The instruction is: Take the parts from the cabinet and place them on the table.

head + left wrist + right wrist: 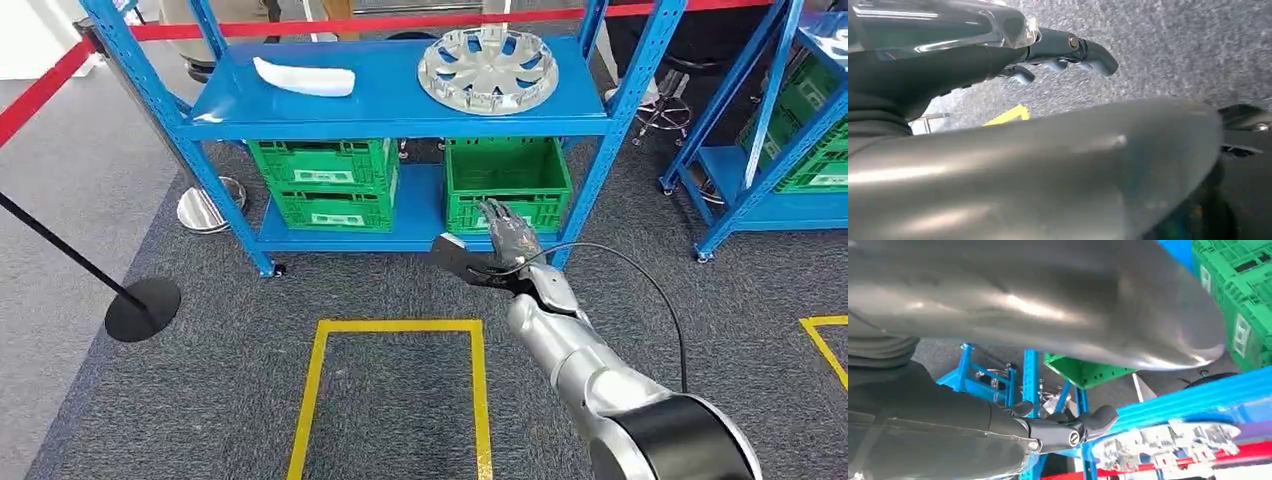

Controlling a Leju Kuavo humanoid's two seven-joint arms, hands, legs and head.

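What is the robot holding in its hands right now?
Nothing. The right hand is raised in front of the blue rack with fingers spread and empty. The left hand hangs over the carpet, also empty. The hubcap lies untouched on the top shelf.

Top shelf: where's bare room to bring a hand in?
Bare blue shelf lies between the white part and the silver hubcap, and along the front edge. The hubcap crowds the right end. Left hand hangs below, open.
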